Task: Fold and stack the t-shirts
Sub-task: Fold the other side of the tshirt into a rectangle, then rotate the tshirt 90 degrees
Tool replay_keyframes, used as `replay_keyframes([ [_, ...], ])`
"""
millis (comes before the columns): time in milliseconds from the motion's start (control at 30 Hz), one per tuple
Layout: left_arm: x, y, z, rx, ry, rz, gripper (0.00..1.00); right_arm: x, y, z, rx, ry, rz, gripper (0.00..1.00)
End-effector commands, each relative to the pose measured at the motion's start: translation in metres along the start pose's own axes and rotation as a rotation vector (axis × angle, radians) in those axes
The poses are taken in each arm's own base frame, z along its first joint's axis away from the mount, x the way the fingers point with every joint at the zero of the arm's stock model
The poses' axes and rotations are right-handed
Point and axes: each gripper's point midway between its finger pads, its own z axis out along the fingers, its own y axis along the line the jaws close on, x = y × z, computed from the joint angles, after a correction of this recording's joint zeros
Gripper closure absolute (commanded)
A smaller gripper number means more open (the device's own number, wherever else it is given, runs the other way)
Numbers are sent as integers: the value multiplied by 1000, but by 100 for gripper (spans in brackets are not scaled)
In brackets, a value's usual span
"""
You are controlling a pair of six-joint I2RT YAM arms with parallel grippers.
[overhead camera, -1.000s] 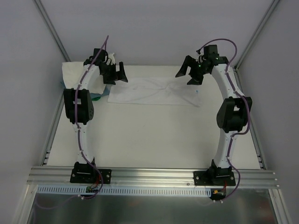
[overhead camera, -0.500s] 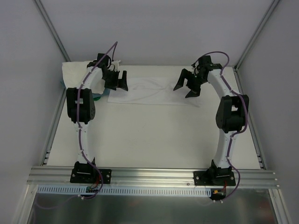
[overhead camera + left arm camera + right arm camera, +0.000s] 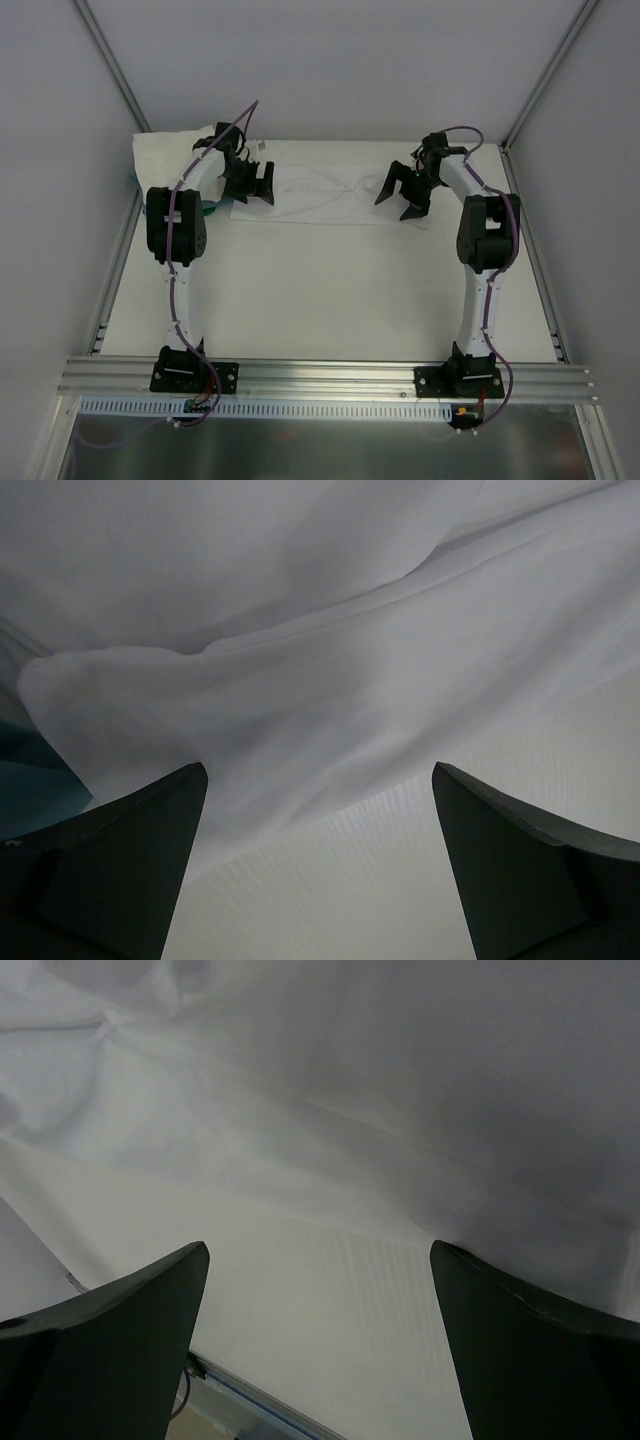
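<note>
A white t-shirt (image 3: pixel 325 198) lies folded into a wide band across the far middle of the table. More white t-shirts (image 3: pixel 165 153) are piled at the far left corner. My left gripper (image 3: pixel 252 185) is open and empty just above the band's left end; its wrist view shows the cloth's near edge (image 3: pixel 330 700) ahead of the fingers. My right gripper (image 3: pixel 403 195) is open and empty above the band's right end; its wrist view shows cloth (image 3: pixel 380 1090) ahead and bare table between the fingers.
A teal-blue flat item (image 3: pixel 204 208) peeks out under the pile at the left, also in the left wrist view (image 3: pixel 30 770). The table's near edge and metal frame (image 3: pixel 250 1395) show in the right wrist view. Grey walls enclose the table.
Both grippers have moved down toward the ends of the folded shirt. The shirt has not moved.
</note>
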Motion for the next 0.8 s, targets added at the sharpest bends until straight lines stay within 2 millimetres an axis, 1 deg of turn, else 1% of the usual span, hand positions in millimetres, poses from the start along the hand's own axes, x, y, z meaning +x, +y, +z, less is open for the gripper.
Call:
replay_keyframes([
  [0,-1,0,-12,-38,-8,-12,1,-14,-15,8,24,-28,18,1],
  [167,4,6,-7,-67,8,-42,1,-27,-21,16,26,-39,37,1],
  [333,12,11,-2,-102,34,-61,1,-38,-24,17,22,-47,49,1],
  [467,24,12,5,-109,71,-83,1,-47,-23,16,13,-62,55,0],
  [567,41,6,12,-96,127,-105,1,-53,-23,16,6,-69,60,1],
  [633,57,-2,16,-86,179,-107,1,-56,-23,16,4,-74,62,1],
  [700,67,-9,19,-73,210,-105,1,-58,-22,15,-3,-79,62,0],
  [733,76,-16,20,-68,240,-101,1,-59,-21,16,-7,-80,63,1],
  [767,80,-21,20,-61,251,-98,1,-60,-21,16,-9,-81,65,0],
])
